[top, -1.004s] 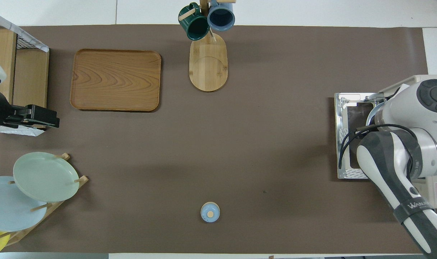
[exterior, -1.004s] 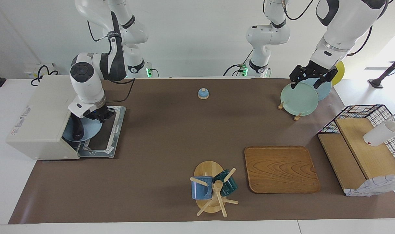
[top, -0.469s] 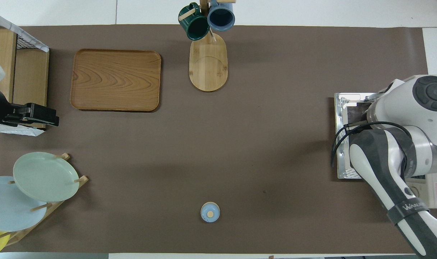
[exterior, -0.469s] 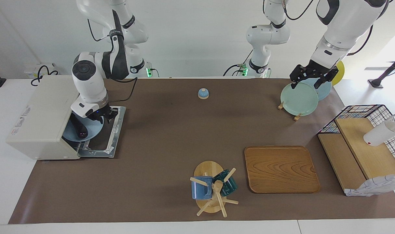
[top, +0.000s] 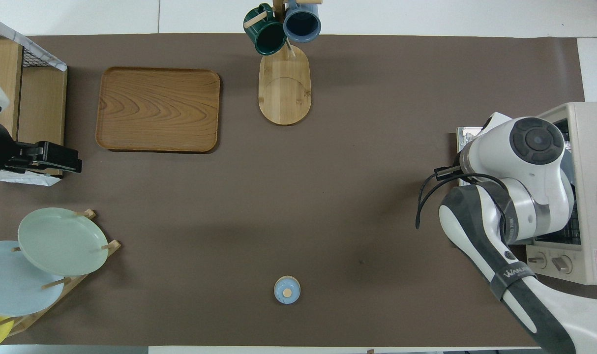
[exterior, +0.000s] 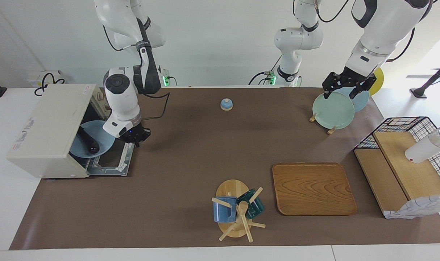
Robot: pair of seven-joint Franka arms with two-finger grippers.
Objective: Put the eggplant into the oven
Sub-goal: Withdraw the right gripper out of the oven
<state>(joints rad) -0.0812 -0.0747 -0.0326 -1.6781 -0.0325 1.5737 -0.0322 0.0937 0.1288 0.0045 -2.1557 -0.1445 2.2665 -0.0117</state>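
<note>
Right end effector point(exterior: 135, 138) pressed together, empty, over the open oven point(exterior: 49, 130) door's edge. Eggplant point(exterior: 87, 142) lies just beside it on a blue plate point(exterior: 93, 136), apparently inside the oven. Left end effector point(exterior: 345, 86) spread above the plate rack point(exterior: 332, 108), waiting.

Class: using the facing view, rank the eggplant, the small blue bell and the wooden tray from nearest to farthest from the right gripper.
From the right gripper, over the oven's open door:
1. Eggplant, on a plate in the oven.
2. Small blue bell, mid-table near the robots.
3. Wooden tray, toward the left arm's end.
</note>
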